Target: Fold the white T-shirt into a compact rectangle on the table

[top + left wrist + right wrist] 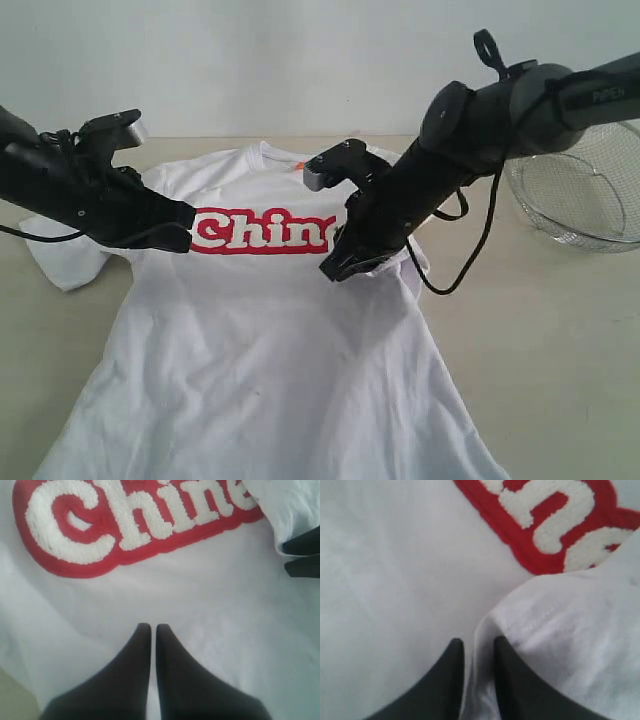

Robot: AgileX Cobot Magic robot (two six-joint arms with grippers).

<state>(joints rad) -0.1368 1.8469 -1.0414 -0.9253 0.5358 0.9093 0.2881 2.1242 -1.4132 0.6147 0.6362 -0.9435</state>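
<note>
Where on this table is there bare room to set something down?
The widest bare table lies on the right, between the white T-shirt and the wire basket. A smaller patch lies on the left, in front of the sleeve. The chest is crowded: the left gripper and right gripper are both there.

Even, bright light washes out the white T-shirt (270,330); wrist views are soft, shadows faint.
</note>
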